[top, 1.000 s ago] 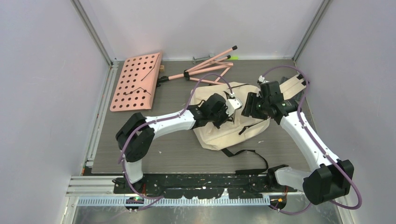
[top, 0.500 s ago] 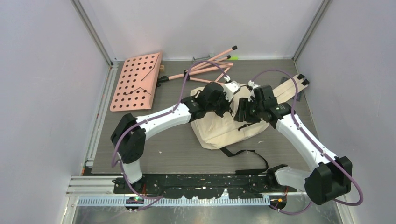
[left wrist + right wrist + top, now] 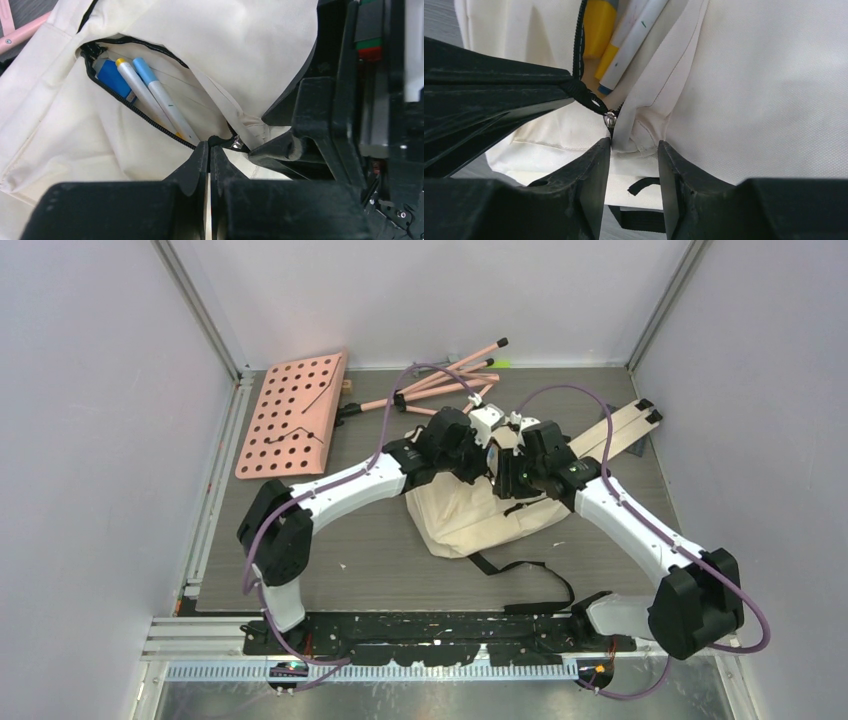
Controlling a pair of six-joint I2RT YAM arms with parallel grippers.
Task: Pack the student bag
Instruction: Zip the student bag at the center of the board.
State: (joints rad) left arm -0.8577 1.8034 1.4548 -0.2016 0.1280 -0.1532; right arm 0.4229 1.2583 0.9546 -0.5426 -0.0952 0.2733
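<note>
Both pincers work the cream cloth student bag point(image 3: 470, 520). The left pincer point(image 3: 207, 150), clamped on the black zipper pull point(image 3: 585, 96), should draw straight; the right pincer point(image 3: 634, 144) straddles cloth, grip unclear.

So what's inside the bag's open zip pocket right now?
A yellow-capped marker, a blue-capped marker and a blue block lie there; the right wrist view also shows a yellow item. Student bag cloth covers anything deeper.

Place: robot lab test cell.
Walls point(image 3: 90, 440): plain pale panels on three sides.
Frame: aluminium posts point(image 3: 197, 305) in the far corners.
Table point(image 3: 380, 570): grey board edged with slotted metal rails point(image 3: 215, 480).
Machines: left arm point(image 3: 340, 490) and right arm point(image 3: 630, 525) on a black base plate point(image 3: 430, 625), trailing purple cables point(image 3: 745, 640).
</note>
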